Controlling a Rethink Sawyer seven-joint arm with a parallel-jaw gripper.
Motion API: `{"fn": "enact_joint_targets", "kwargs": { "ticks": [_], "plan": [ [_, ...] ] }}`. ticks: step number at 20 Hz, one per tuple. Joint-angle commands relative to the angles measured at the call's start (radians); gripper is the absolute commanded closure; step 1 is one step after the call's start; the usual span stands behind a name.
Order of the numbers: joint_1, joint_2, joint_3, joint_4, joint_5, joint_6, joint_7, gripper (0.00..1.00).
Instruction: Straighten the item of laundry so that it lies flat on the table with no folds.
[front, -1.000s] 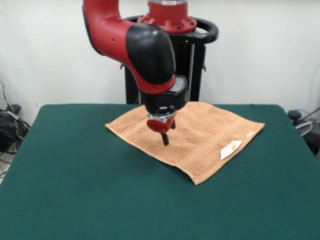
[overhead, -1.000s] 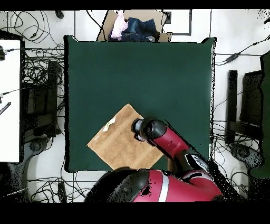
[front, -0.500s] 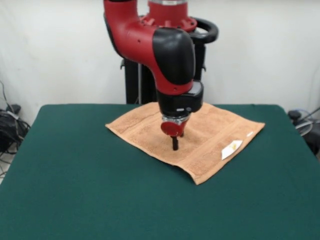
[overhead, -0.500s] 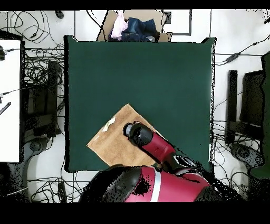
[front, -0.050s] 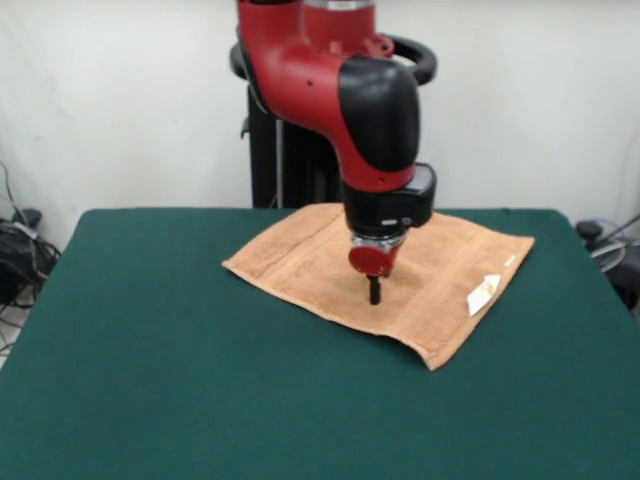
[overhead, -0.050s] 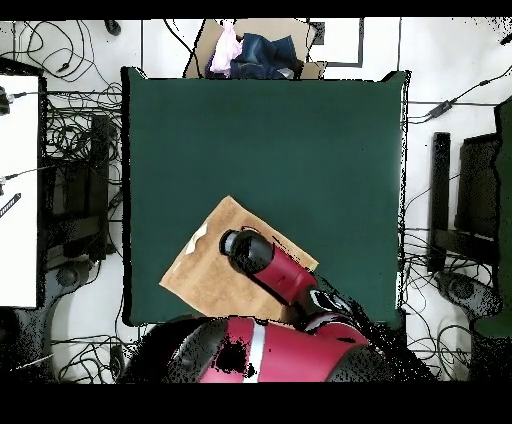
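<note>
the near half of the dark green felt table (front, -0.050s: 200, 400) lies bare in the front view. beyond it, toward the far right part of the tabletop, the peach-orange terry towel (front, -0.050s: 310, 265) is spread out at an angle like a diamond, its nearest corner slightly lifted and a small white label with a yellow mark (front, -0.050s: 484, 293) on its right side. the gripper (front, -0.050s: 374, 292) comes straight down onto the middle of the towel, its dark tips drawn together into a single narrow point touching the cloth, with no fold pinched between them that can be made out. behind stand the black pedestal (front, -0.050s: 270, 150) and a plain white wall (front, -0.050s: 120, 100). the overhead view shows cables (overhead, -0.050s: 70, 130) on the floor around the table and a heap of clothes (overhead, -0.050s: 250, 55) past one end.
</note>
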Motion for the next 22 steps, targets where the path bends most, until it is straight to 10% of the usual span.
{"fn": "enact_joint_targets", "kwargs": {
  "ticks": [1,8,22],
  "plan": [
    [0.030,0.072,0.100,0.009,0.088,0.082,0.154,0.00],
    [-0.058,0.083,0.124,0.018,0.071,0.077,0.103,0.00],
    [-0.001,0.092,-0.089,-0.274,0.027,0.511,0.149,0.00]
  ]
}}
